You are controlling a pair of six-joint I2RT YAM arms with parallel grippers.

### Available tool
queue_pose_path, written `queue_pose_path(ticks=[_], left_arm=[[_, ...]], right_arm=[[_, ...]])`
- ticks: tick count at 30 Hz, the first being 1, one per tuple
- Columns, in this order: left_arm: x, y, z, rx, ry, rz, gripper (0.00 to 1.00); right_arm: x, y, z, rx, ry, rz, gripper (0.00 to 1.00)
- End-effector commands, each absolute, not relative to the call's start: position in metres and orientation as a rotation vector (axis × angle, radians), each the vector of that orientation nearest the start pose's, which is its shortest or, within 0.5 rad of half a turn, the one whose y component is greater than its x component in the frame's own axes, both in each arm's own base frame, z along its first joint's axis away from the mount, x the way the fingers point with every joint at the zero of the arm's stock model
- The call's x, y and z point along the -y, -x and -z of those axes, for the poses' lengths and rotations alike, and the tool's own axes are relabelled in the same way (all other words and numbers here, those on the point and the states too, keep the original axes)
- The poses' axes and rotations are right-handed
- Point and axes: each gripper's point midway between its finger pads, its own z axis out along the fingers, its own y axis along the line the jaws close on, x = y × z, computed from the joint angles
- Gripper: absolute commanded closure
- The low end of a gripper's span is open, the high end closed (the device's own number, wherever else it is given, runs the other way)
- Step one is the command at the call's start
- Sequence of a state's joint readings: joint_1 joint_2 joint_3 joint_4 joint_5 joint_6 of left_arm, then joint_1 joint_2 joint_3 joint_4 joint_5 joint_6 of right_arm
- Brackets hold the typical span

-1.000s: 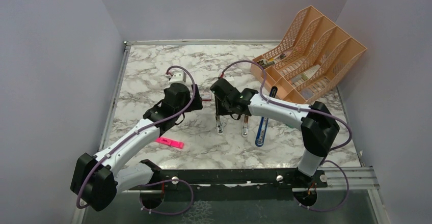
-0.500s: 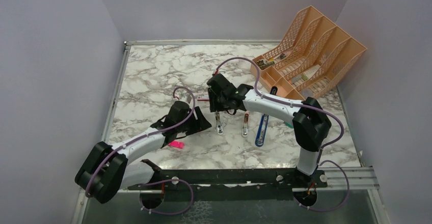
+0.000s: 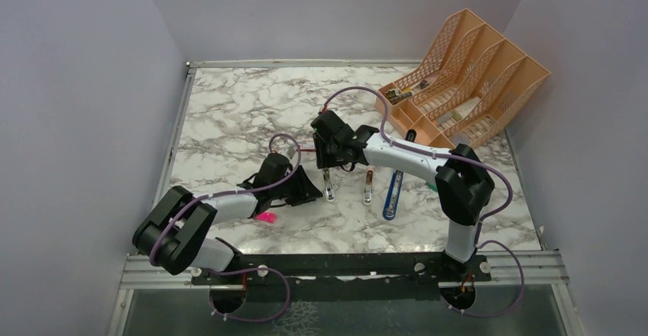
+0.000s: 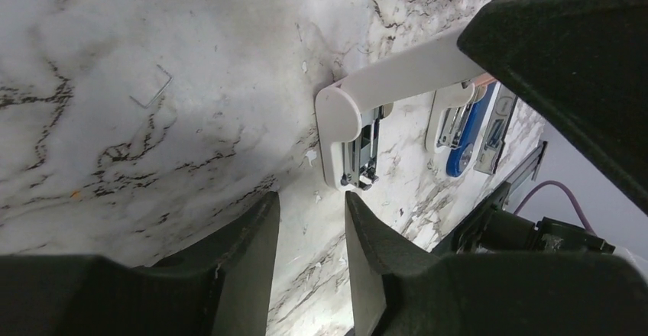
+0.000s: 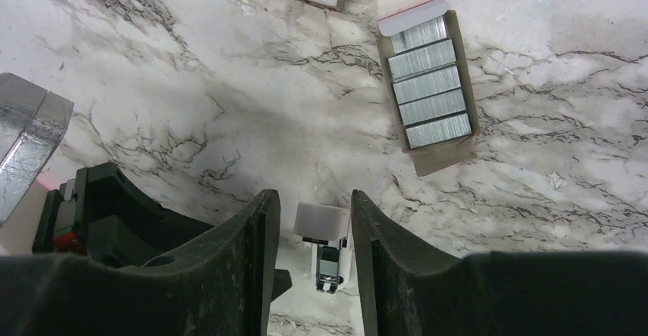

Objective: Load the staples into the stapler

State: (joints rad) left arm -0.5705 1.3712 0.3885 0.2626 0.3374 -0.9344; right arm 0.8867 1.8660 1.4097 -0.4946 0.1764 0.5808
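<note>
Left gripper [image 4: 309, 198] pulled back low, empty, apart; right gripper [image 5: 312, 198] apart astride stapler [image 5: 324, 225]: squeeze off-centre, you tip it.

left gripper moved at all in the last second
Yes. The left gripper came down toward the arm bases and to the right. It now sits open just left of the white stapler, which stayed put.

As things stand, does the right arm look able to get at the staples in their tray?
Probably yes: the staples lie uncovered in their open tray just ahead of the right gripper, whose jaws stand open, with only bare table between.
</note>
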Motion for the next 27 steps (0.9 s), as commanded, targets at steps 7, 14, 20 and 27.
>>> queue_pose_path(ticks=[7,14,20,27], left_arm=[[0.254,-0.22,-0.031,-2.507,0.243,1.142,0.65],[0.258,-0.223,-0.025,-2.532,0.244,1.134,0.73],[0.259,-0.219,-0.016,-2.561,0.248,1.113,0.83],[0.258,-0.218,-0.009,-2.58,0.267,1.088,0.87]], right_arm=[[-0.353,-0.296,-0.083,-2.532,0.37,-0.393,0.56],[-0.355,-0.294,-0.081,-2.538,0.399,-0.406,0.56],[-0.357,-0.29,-0.079,-2.55,0.427,-0.428,0.56],[-0.352,-0.287,-0.072,-2.563,0.439,-0.404,0.56]])
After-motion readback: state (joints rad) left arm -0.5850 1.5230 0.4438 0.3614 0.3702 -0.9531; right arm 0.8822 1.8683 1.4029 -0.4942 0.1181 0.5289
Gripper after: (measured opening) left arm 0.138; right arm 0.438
